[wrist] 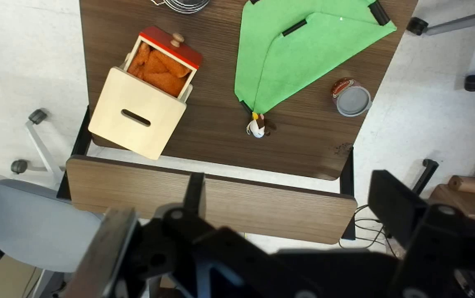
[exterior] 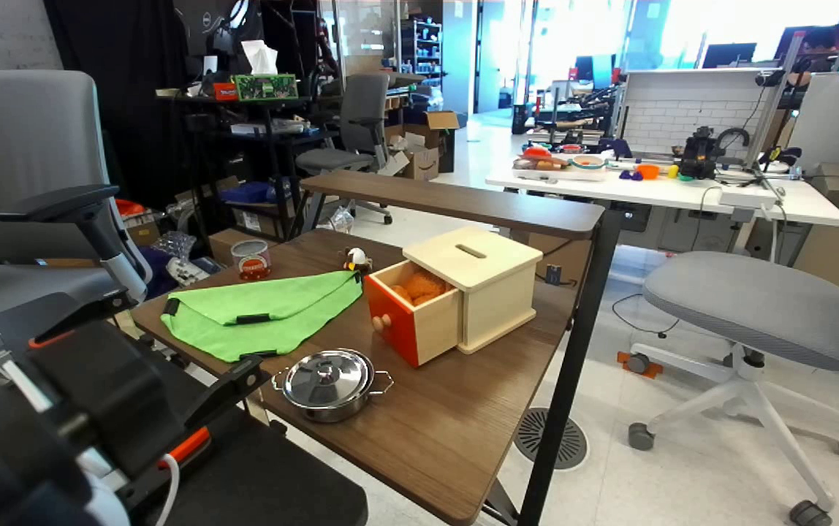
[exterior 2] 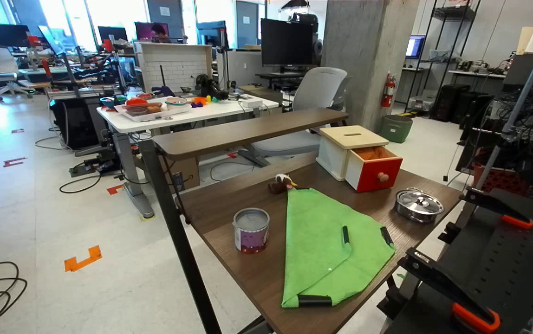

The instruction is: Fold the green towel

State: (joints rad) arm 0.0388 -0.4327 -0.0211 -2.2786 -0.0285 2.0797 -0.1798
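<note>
The green towel [exterior: 266, 314] lies on the brown table in both exterior views [exterior 2: 327, 246] and in the wrist view [wrist: 287, 62]. One part is folded over diagonally, with its black corner strip resting on the middle of the lower layer. Black strips show at other corners. One narrow corner touches or nearly touches a small toy bird. My gripper [wrist: 289, 178] shows only in the wrist view. Its two fingers are wide apart with nothing between them. It is above the table and away from the towel, over the raised shelf in that view.
A wooden box [exterior: 474, 256] with an open red-fronted drawer [exterior 2: 372, 171] holds orange cloth. A lidded metal pot [exterior: 328, 383], a tin can [exterior 2: 251, 229] and the toy bird [wrist: 258, 125] stand around the towel. A raised shelf [wrist: 221, 203] runs along one table side.
</note>
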